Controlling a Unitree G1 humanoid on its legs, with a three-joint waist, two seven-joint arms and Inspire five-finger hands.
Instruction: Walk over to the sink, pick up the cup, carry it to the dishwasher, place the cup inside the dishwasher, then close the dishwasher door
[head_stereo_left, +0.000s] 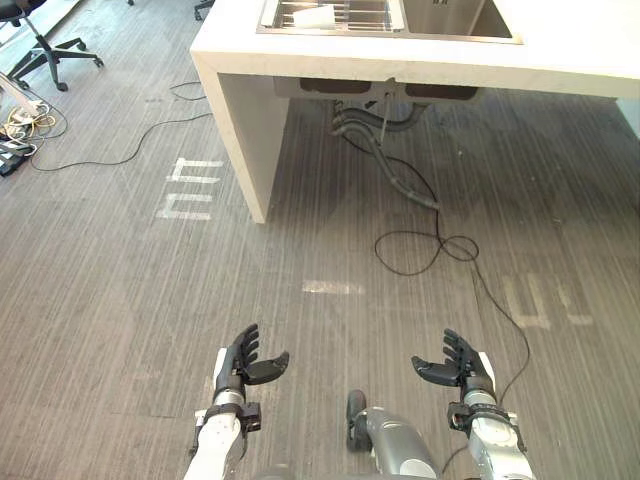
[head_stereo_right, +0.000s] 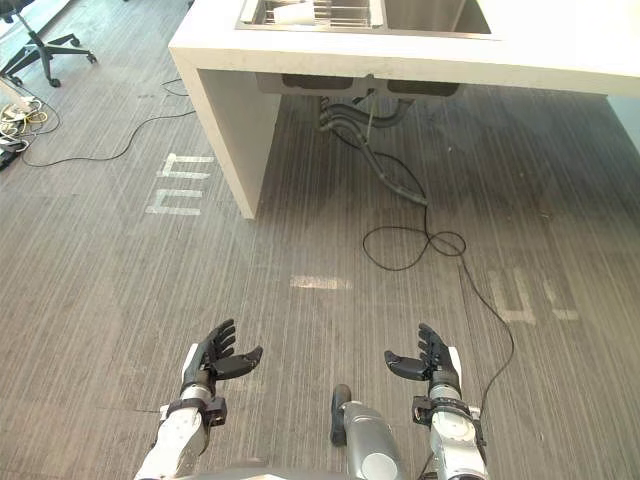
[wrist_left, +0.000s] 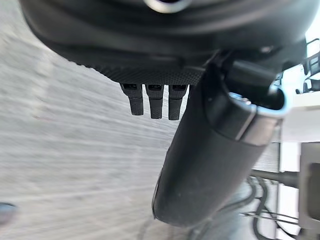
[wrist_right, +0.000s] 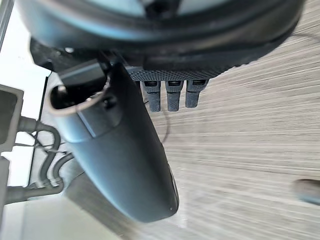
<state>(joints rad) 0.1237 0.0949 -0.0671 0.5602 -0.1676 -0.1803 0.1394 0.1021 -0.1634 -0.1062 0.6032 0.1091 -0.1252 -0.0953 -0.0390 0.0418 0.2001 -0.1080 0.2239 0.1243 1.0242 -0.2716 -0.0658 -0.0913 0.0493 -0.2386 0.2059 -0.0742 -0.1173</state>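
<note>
Both hands hang open over the floor, well short of the sink that holds the cup.
At far left an office chair (head_stereo_left: 45, 45) stands by white tape marks (head_stereo_left: 190, 188) on the grey floor (head_stereo_left: 100, 300). The left hand (head_stereo_left: 245, 365) is low in the head views, fingers loosely spread and thumb turned inward, touching nothing. Ahead, the pale counter (head_stereo_left: 300, 60) carries the sink (head_stereo_left: 450, 15). The white cup (head_stereo_left: 314, 16) lies on a wire rack (head_stereo_left: 350, 12) in its left basin, and grey hoses (head_stereo_left: 380, 130) hang beneath. The right hand (head_stereo_left: 460, 368) mirrors the left, spread and empty.
</note>
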